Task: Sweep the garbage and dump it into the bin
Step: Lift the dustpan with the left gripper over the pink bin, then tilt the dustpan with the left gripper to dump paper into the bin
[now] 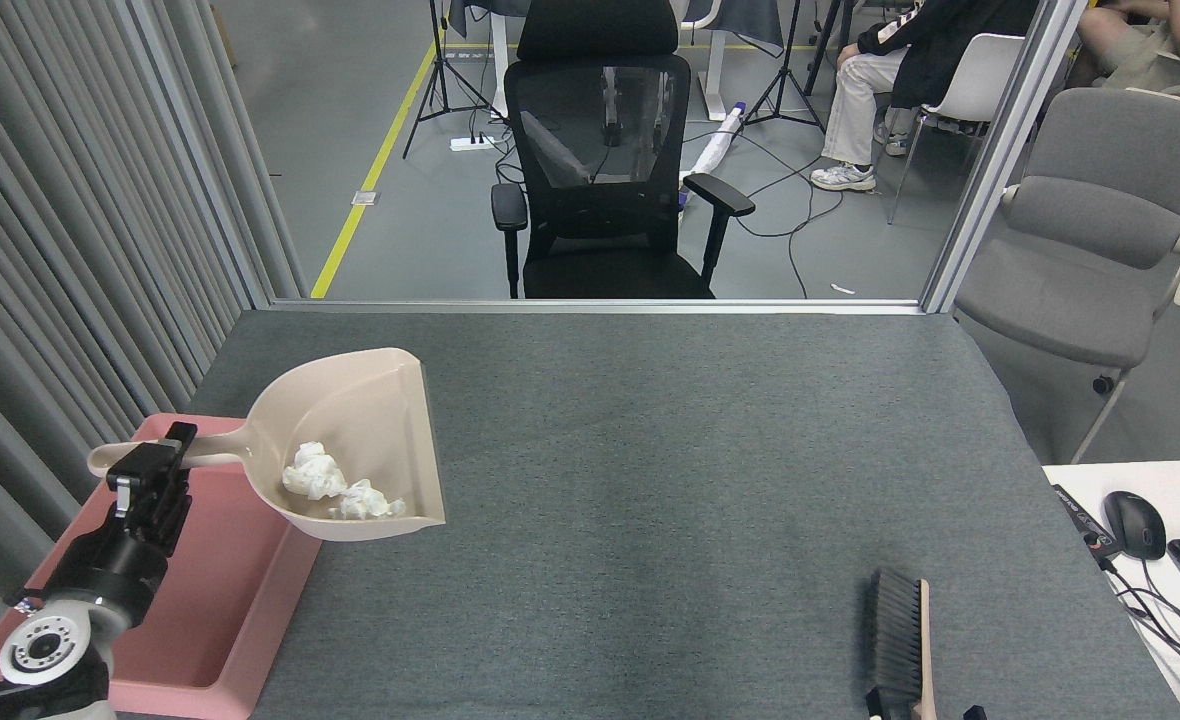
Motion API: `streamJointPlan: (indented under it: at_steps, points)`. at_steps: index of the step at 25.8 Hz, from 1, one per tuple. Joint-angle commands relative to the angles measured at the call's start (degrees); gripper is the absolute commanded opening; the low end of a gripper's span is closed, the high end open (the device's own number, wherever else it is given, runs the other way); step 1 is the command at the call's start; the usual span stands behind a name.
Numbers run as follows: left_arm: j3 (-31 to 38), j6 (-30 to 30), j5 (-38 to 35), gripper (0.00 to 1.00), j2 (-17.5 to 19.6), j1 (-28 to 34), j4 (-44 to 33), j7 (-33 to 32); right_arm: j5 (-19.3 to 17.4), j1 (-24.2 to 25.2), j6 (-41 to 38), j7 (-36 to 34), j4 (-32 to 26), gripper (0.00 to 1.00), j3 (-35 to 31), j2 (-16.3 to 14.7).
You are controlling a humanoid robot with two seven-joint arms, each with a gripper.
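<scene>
The sweeping looks finished and the step in hand is the dumping; the left gripper (155,462), at the lower left of the frame, is closed on the handle of the beige dustpan (360,420) and holds it lifted above the table (700,450). The garbage (335,487), two crumpled white tissue wads, lies inside the pan, toward its near wall; the two wads are just beside each other, and neither has reached the bin (215,640) yet.

The bin, a pink tray, sits at the lower left corner of the frame; the pan hangs partly above its right edge, while the open mouth of the pan reaches out over the grey table, not over the tray.

The long axis of the dustpan runs almost left to right in the frame, a little raised toward the right; the handle points to the left edge of the frame and the wide flat mouth points to the right, so away from the bin. I judge that the next move calls for bringing the mouth over the tray and tipping it downward until the wads slide out; if it tips as it stands now, the wads may fall on the table.

Of the right arm I see only a dark part at the bottom edge, at the brush (900,640); that claw is open.
</scene>
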Motion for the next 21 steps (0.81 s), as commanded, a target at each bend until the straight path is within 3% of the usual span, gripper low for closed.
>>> streamJointPlan:
  at_steps: [1,11,15,21]
  points:
    - [2.48,-1.07,0.81,0.14,3.21,-0.1,2.65,-0.06,0.0,-0.09,0.01,0.25,0.0,1.0,0.03,-0.04]
    - [6.26,-3.97,0.9,0.15,6.81,-0.27,9.16,-1.2,-0.35,-0.97,-0.87,0.25,0.09,1.0,0.11,0.14]
    - [8.02,-7.74,0.81,0.15,7.69,-1.77,15.13,-1.38,-0.35,-1.15,-0.96,0.25,0.09,1.0,0.2,0.31]
    - [8.19,-13.02,1.08,0.15,13.4,-2.56,22.16,-1.64,-0.35,-1.41,-0.96,0.34,0.09,1.0,0.55,0.31]
